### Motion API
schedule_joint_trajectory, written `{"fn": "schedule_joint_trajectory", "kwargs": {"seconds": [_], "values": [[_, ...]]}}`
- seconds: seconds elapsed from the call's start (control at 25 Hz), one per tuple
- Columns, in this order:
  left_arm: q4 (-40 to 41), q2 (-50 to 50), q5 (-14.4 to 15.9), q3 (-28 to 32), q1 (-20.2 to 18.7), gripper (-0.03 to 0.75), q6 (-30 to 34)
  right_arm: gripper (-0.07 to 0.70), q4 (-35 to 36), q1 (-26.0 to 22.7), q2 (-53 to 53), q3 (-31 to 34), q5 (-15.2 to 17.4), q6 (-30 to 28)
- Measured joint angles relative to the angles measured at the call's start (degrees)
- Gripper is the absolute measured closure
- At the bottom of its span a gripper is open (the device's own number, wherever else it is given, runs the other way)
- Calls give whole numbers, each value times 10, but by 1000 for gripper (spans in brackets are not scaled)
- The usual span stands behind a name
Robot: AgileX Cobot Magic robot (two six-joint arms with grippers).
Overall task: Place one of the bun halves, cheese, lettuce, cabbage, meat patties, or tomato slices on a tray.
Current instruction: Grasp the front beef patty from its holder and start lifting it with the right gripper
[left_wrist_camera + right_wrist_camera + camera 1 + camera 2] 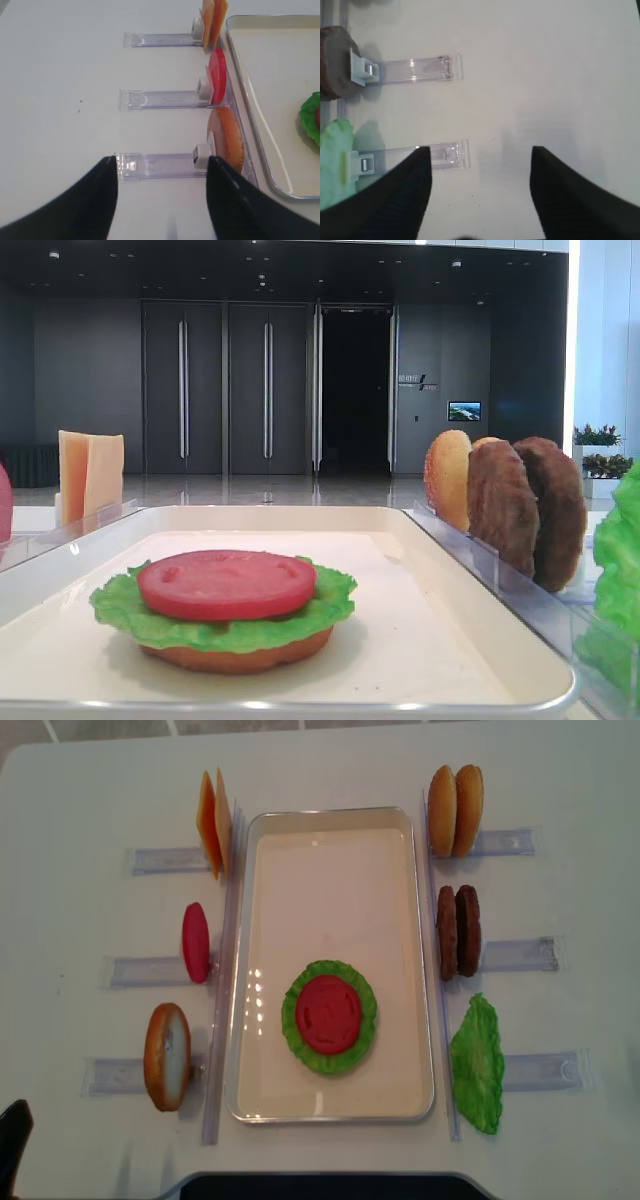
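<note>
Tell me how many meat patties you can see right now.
2: both meat patties stand on edge, side by side, in the middle rack right of the tray, between the bun halves and the lettuce.

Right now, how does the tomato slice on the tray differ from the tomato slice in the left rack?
The tomato slice on the tray lies flat; the tomato slice in the left rack stands on its edge. The first rests on a lettuce leaf over a bun half; the second leans against a clear rack, outside the tray. Both are red, round discs.
</note>
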Motion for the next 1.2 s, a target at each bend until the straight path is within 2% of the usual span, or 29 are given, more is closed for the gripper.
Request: {"fn": "schedule_joint_trajectory", "kwargs": {"seconds": [0.36, 0.6, 0.92, 1.08, 1.2], "values": [[0, 0, 0, 0, 0, 284, 0, 192, 0, 0, 126, -1, -40, 1], [0, 0, 0, 0, 0, 284, 0, 192, 0, 0, 147, -4, -45, 1], [0, 0, 0, 0, 0, 284, 0, 136, 0, 1, 147, -25, -45, 1], [0, 0, 0, 0, 0, 284, 0, 134, -1, 27, 147, -34, -46, 12], [0, 0, 0, 0, 0, 284, 0, 132, -7, 69, 152, -35, -48, 37]]}}
